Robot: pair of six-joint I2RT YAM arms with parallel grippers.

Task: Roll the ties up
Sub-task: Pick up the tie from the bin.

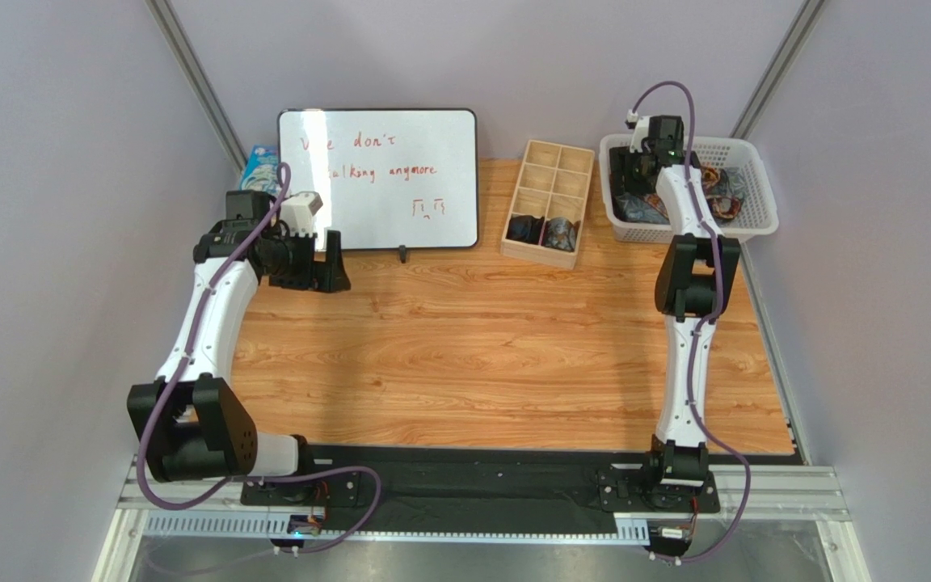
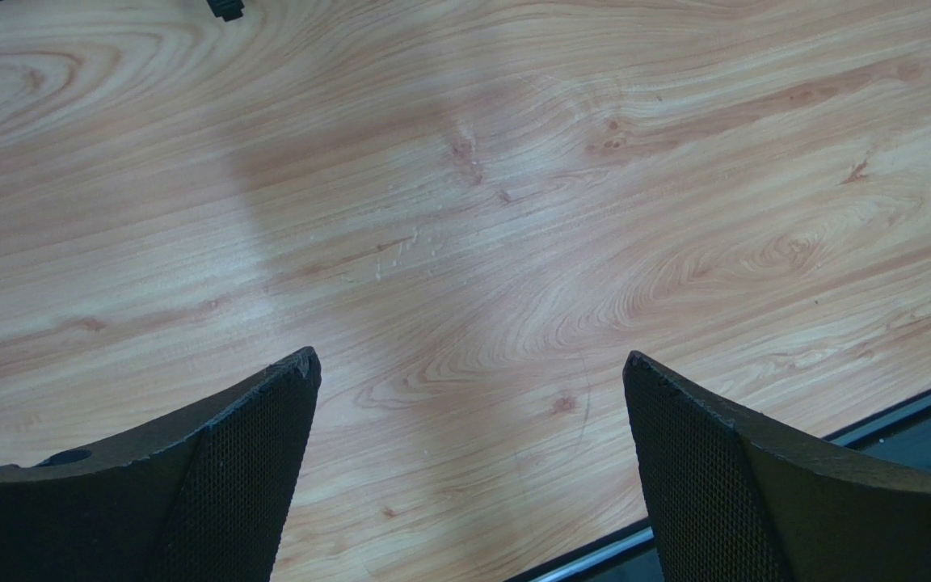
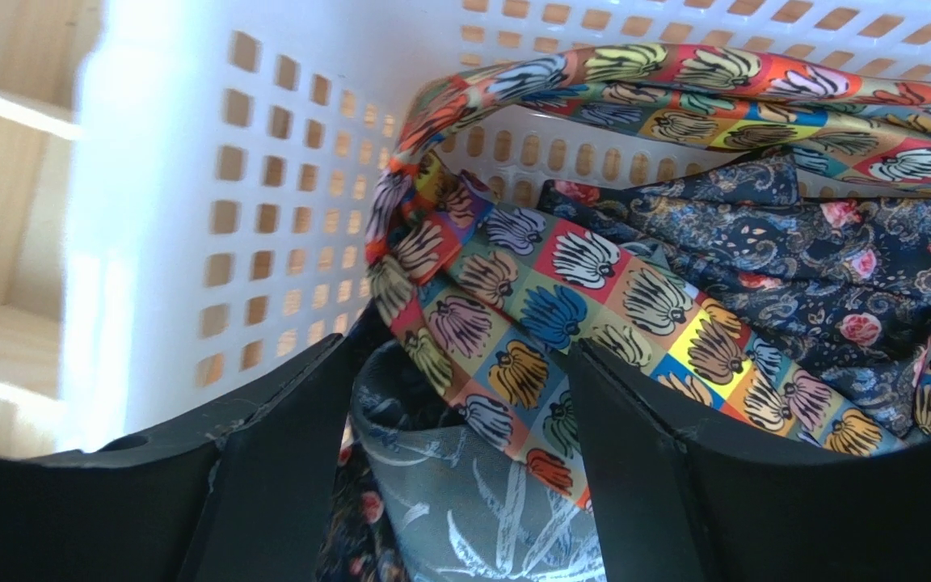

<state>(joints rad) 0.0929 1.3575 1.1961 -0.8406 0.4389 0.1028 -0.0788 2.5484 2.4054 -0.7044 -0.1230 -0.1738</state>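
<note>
Step in hand, prob.: picking a tie from the basket (image 3: 191, 182). R end effector (image 3: 458, 364) is sitting inside it, jaws straddling the multicoloured tie (image 3: 580, 273), which is lying over the dark ties (image 3: 798, 255); can't tell if it's clamping. L end effector (image 2: 470, 364) is hovering wide open over the surface (image 2: 495, 182). Next move is calling for closing on one tie only, then lifting w/o dragging the others.

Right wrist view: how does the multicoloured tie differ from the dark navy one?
The multicoloured tie has bright yellow, red and blue squares; the dark navy tie has paisley and pink flowers. The multicoloured tie loops up the white basket wall and down towards the right gripper; the dark navy tie lies bunched further right. Both lie unrolled in the basket.
</note>
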